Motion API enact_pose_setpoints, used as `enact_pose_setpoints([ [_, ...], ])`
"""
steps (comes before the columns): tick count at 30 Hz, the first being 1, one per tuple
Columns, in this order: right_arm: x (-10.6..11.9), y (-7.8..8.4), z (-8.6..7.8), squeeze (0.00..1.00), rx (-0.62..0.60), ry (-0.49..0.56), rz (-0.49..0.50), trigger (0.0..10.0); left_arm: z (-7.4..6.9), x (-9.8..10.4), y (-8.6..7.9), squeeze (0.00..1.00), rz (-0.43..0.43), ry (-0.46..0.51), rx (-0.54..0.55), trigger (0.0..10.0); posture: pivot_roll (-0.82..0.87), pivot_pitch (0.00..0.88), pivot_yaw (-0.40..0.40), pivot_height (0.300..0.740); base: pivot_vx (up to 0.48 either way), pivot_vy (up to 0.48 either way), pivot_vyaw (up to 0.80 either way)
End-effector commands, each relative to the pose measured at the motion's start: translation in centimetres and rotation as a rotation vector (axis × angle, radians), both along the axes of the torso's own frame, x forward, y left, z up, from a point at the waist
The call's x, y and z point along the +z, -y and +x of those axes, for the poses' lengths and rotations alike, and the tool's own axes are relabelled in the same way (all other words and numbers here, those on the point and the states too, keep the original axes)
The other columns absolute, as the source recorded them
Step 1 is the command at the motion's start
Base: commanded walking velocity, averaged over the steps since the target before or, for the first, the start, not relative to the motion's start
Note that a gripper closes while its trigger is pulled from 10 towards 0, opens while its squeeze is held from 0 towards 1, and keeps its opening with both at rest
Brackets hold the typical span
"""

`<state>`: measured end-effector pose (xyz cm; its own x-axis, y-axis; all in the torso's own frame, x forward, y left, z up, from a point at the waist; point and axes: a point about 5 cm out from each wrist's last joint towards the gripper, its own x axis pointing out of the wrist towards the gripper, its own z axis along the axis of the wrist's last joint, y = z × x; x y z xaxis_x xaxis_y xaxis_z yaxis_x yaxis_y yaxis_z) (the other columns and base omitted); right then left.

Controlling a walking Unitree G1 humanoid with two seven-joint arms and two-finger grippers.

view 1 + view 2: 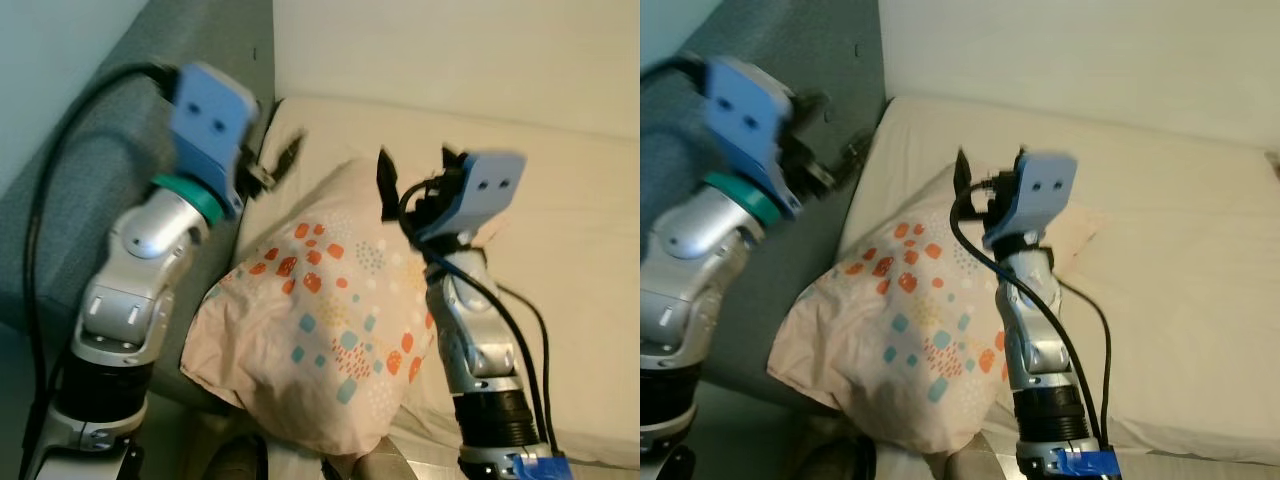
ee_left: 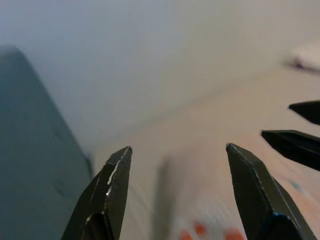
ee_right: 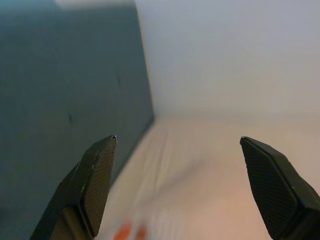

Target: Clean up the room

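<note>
Pink pillow [image 1: 330, 320] with orange and teal spots lies on the cream bed [image 1: 560, 250], near-left corner, its near end hanging off the near edge. Long axis runs from near-left to far-right. Both grippers hover above its far end, fingers apart, holding nothing. Left gripper [image 1: 282, 160] is over the pillow's far-left side, close to the grey headboard [image 1: 90, 170]. Right gripper [image 1: 415, 185] is over the far-right corner; its fingertips also show in the left wrist view. Pillow lies below and near of both, between the arms; right looks slightly nearer the fabric, though contact can't be told. Headboard blocks the left, white wall [image 1: 450, 50] closes the far side. Open mattress stretches right, so that looks like the free way to shift the pillow.
</note>
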<state>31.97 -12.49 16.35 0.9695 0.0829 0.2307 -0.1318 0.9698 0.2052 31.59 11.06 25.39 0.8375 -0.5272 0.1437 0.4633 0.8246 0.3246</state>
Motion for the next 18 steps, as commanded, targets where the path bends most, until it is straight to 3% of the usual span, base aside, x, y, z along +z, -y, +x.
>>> enact_pose_setpoints([
  [1,-2.0,0.8,-0.2,0.00,-0.036,-0.102,0.037,10.0,0.5,-1.5,0.5,0.00,0.021,-0.090,-0.018,10.0,-0.01,0.159,0.010,0.740,0.000,0.000,0.00],
  [2,-2.0,0.8,-0.2,0.00,-0.036,-0.102,0.037,10.0,0.5,-1.5,0.5,0.00,0.021,-0.090,-0.018,10.0,-0.01,0.159,0.010,0.740,0.000,0.000,0.00],
  [6,-6.7,3.0,-0.9,0.00,-0.170,-0.300,0.123,10.0,2.8,-5.7,4.5,0.00,0.055,-0.349,-0.080,10.0,-0.03,0.180,0.021,0.740,0.000,0.000,0.00],
  [9,-6.8,3.0,-0.6,0.00,-0.122,-0.304,0.131,10.0,3.9,-7.1,5.4,0.00,0.058,-0.426,-0.044,10.0,-0.03,0.201,0.029,0.740,0.000,0.000,0.00],
  [14,-6.7,2.8,-0.1,0.00,-0.090,-0.299,0.120,10.0,4.7,-8.4,5.6,0.00,0.093,-0.486,0.007,10.0,-0.03,0.214,0.034,0.740,0.000,0.000,0.00],
  [17,-7.1,2.8,1.4,0.00,-0.095,-0.343,0.109,10.0,5.7,-11.2,4.2,0.00,0.150,-0.565,0.137,10.0,-0.02,0.255,0.045,0.740,0.000,0.000,0.00],
  [18,-7.1,2.8,1.4,0.00,-0.095,-0.343,0.109,10.0,5.7,-11.2,4.2,0.00,0.150,-0.565,0.137,10.0,-0.02,0.255,0.045,0.740,0.000,0.000,0.00],
])
